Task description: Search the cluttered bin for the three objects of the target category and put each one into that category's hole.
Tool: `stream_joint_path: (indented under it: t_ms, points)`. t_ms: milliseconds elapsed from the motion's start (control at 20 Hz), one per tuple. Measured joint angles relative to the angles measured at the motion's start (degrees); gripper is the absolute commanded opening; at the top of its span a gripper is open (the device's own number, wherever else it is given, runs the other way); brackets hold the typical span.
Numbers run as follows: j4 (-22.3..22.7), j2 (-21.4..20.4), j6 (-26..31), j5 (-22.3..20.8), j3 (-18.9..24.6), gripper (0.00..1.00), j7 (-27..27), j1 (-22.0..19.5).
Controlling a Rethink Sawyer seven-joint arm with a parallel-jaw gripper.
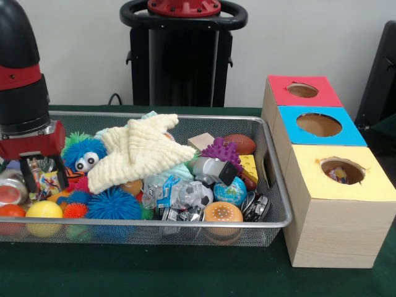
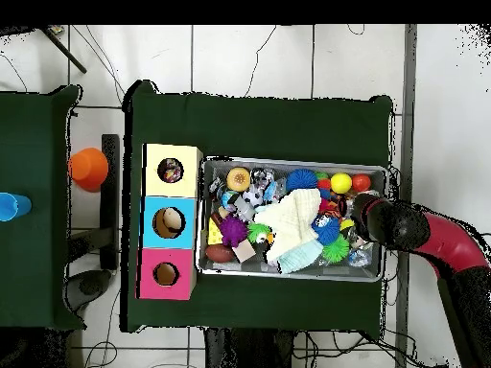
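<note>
Dark green cloth-covered table (image 1: 185, 272) on white tiled floor (image 2: 259, 57); silver wire mesh bin (image 1: 185, 223) cluttered; red-black gripper (image 1: 42, 179) inside bin's end, jaw state unclear.

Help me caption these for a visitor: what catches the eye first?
The wire bin, heaped with bright toys, with a cream cloth sprawled on top. Beside it stand three boxes in a row, topped red, blue and yellow, each with a round hole. The gripper dips into the bin's end farthest from them.
</note>
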Motion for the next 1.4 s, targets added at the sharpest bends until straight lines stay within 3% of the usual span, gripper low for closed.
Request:
stream_joint_path:
  t_ms: [750, 1400]
  points:
    - [-2.1, 3.8, 2.1, -0.3, 2.8, 1.00, 0.0, -2.7]
    - [-2.1, 3.4, 2.1, -6.7, 2.9, 1.00, -0.6, -1.5]
